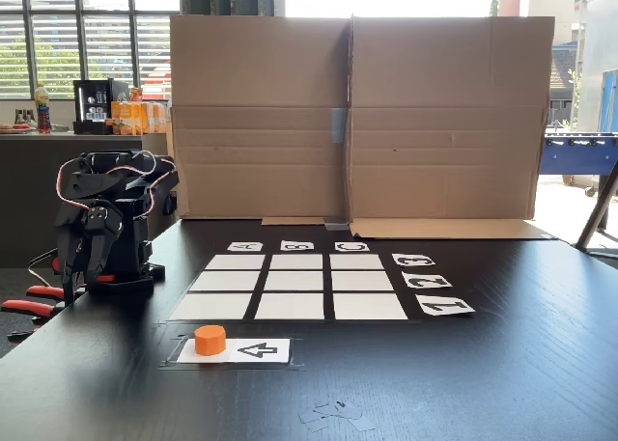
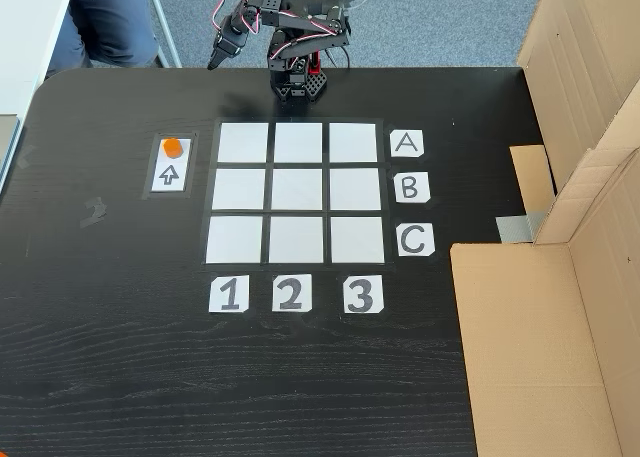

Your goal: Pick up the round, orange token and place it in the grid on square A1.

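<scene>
The orange token stands on one end of a white card with a black arrow, just outside the grid. Square A1 is the corner cell closest to the token, and it is bare white. The black arm sits folded at the table edge beside row A. Its gripper hangs down with the fingers partly open and nothing held, well apart from the token.
A tall cardboard wall stands along the table side opposite the token. Red clamp handles stick out by the arm's base. A seated person's legs are past the table corner. Clear tape scraps lie near the front edge.
</scene>
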{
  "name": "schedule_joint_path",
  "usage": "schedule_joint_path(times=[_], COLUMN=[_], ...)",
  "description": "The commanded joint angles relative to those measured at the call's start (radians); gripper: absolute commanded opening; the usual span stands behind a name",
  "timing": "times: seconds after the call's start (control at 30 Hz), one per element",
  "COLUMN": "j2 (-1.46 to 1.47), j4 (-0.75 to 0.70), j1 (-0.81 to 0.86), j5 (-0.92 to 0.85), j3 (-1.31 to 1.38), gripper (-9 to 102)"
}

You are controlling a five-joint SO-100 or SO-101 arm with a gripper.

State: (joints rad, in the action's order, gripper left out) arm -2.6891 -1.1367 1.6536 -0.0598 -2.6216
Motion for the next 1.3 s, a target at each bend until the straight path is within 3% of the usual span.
schedule_joint_path(times=[0.0, 0.23, 0.63, 0.93, 1.27], j2=[0.124, 0.391, 0.792, 1.012, 1.264], j4=[-0.003, -0.041, -0.291, -0.327, -0.325], j1=[-0.014, -0.046, -0.213, -0.307, -0.38], j5=[-0.008, -0.008, -0.009, -0.011, -0.009], j3=[0.155, 0.42, 0.887, 1.098, 1.301], gripper=[17, 24, 34, 43, 44])
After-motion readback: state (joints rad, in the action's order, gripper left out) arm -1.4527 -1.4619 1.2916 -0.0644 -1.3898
